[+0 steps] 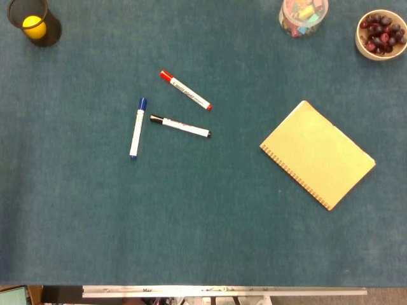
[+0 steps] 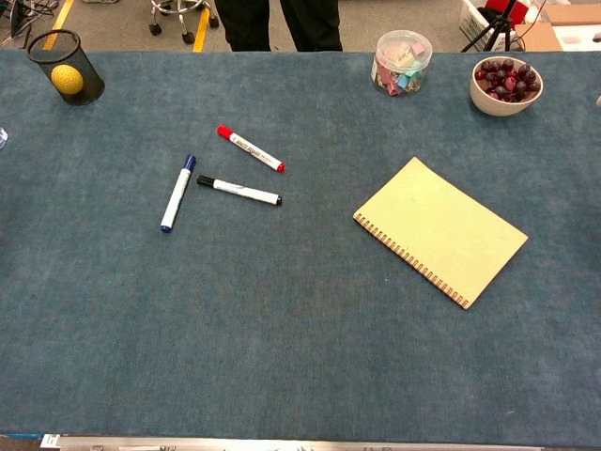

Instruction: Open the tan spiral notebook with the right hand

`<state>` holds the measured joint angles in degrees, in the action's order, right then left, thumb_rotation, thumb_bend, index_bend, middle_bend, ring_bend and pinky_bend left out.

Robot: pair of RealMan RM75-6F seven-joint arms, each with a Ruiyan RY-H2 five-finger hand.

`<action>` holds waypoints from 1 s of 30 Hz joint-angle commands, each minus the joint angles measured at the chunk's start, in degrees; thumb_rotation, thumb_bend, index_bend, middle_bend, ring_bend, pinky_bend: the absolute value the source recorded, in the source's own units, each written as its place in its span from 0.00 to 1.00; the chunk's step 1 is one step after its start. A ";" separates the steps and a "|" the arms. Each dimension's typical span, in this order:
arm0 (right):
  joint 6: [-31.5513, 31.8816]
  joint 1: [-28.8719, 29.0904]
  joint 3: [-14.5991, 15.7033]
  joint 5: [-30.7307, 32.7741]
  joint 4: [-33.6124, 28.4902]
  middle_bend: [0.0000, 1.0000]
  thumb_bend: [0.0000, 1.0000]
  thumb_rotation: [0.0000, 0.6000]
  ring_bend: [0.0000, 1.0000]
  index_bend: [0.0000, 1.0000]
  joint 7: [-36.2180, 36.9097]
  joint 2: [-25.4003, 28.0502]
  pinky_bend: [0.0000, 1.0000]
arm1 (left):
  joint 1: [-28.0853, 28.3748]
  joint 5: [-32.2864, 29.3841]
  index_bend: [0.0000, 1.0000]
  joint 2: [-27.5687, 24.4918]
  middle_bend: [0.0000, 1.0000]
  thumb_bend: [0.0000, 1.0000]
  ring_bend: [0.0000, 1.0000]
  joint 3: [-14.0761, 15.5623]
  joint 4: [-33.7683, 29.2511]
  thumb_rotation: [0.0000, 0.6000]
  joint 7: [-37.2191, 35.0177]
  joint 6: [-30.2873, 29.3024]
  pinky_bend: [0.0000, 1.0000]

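The tan spiral notebook [image 1: 317, 154] lies closed and turned at 3 o'clock on the table [image 1: 191, 222], its spiral at the lower-left edge. No hand is visible, so their state is unknown. The right hand should lift the cover from the upper-right free edge.
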<state>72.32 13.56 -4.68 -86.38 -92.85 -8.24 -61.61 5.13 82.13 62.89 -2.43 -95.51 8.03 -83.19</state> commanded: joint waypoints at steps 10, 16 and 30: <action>-3.04 5.44 0.93 -5.52 8.55 0.29 0.03 1.00 0.22 0.33 -0.89 -4.56 0.20 | 0.05 -0.01 0.10 0.09 0.09 0.48 0.02 0.10 0.11 1.00 0.01 0.21 0.06; -5.64 8.19 2.49 -8.18 14.24 0.23 0.00 1.00 0.14 0.27 -0.96 -7.76 0.20 | -0.16 -0.01 0.10 0.05 0.09 0.48 0.02 0.18 0.06 1.00 -0.21 -0.03 0.06; -8.79 11.24 5.06 -9.50 27.19 0.07 0.00 1.00 0.00 0.07 -2.65 -17.87 0.10 | -0.89 -0.19 0.10 -0.62 0.09 0.48 0.02 0.37 0.44 1.00 -1.78 -0.50 0.06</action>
<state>63.95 24.43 -0.06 -95.79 -66.95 -10.50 -78.32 4.26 81.93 62.30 -2.08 -95.09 6.28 -83.71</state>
